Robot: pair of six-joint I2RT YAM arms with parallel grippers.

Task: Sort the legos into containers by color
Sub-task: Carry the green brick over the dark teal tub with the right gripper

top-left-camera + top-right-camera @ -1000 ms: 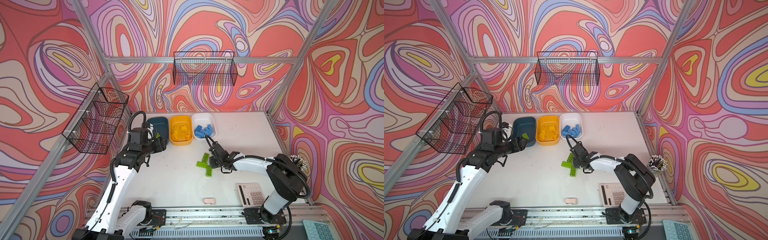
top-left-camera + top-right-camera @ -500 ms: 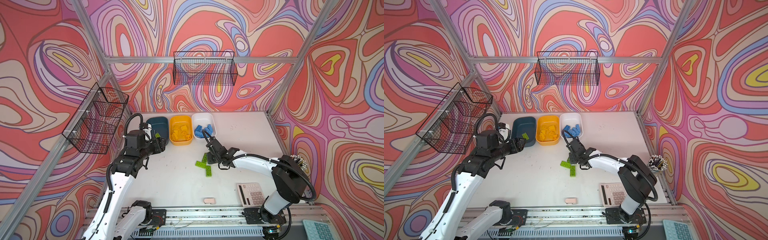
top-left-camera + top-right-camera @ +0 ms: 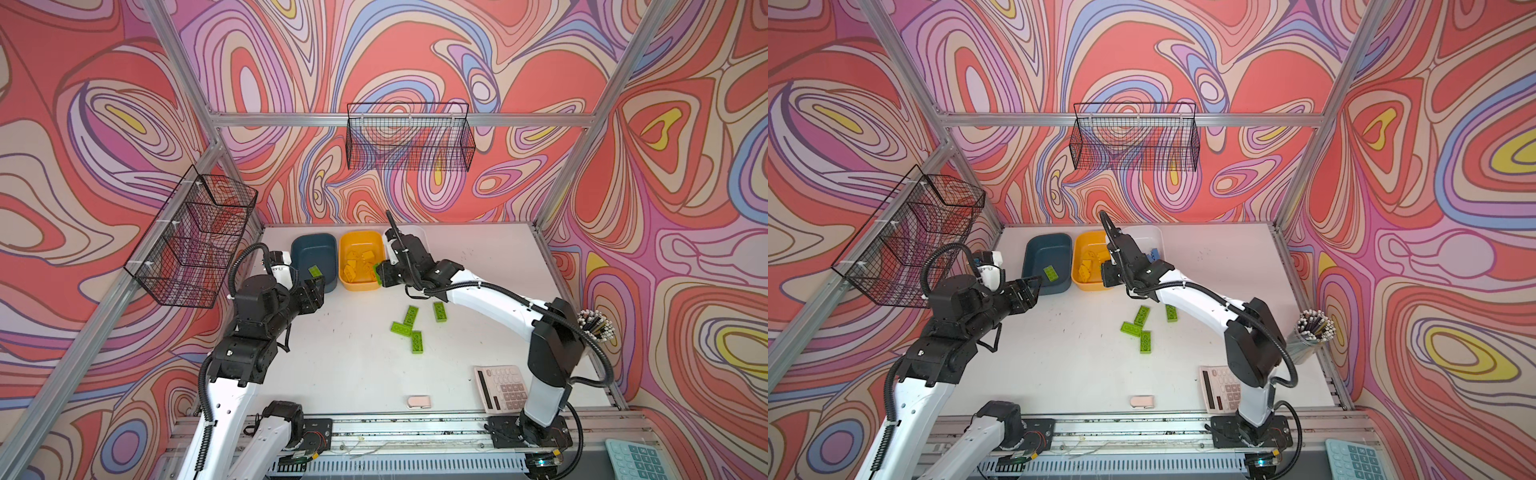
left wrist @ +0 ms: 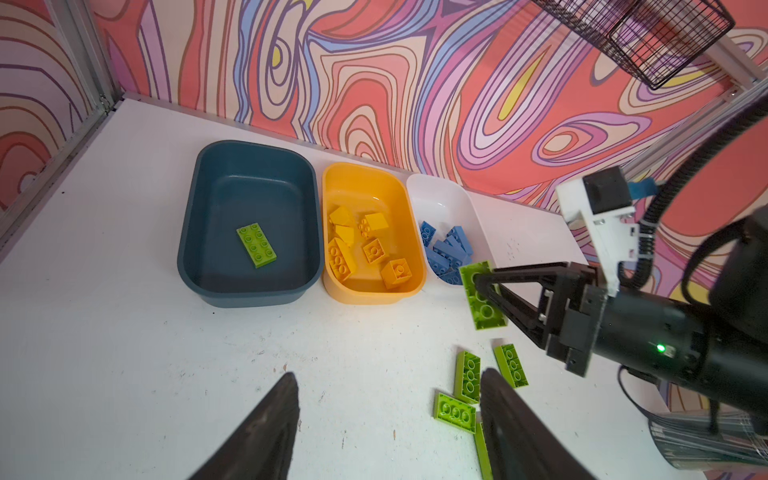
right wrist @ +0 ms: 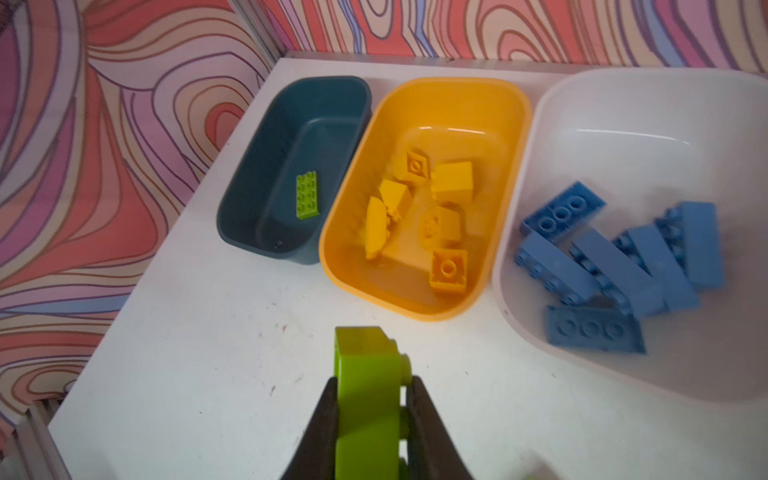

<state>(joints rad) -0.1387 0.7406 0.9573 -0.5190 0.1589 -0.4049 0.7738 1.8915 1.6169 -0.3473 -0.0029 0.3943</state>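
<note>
My right gripper (image 5: 371, 386) is shut on a lime green lego (image 5: 365, 399) and holds it above the table, just in front of the yellow-orange container (image 3: 361, 286). In the left wrist view the held lego (image 4: 482, 295) hangs near the white container (image 4: 440, 199), which holds several blue legos (image 4: 446, 249). The yellow-orange container holds several yellow legos (image 4: 365, 249). One green lego (image 3: 314, 272) lies in the dark teal container (image 3: 307, 249). Several green legos (image 3: 409, 314) lie loose mid-table. My left gripper (image 4: 388, 372) is open and empty, in front of the teal container.
A pink calculator (image 3: 503, 388) and a small pink object (image 3: 419, 401) lie near the front edge. A cup of pencils (image 3: 594, 324) stands at the right edge. Black wire baskets hang on the back wall (image 3: 409, 137) and the left wall (image 3: 195, 241).
My right gripper has risen from the green pile with one lego in it and moved back toward the containers. The left arm has risen a little by the teal container.
</note>
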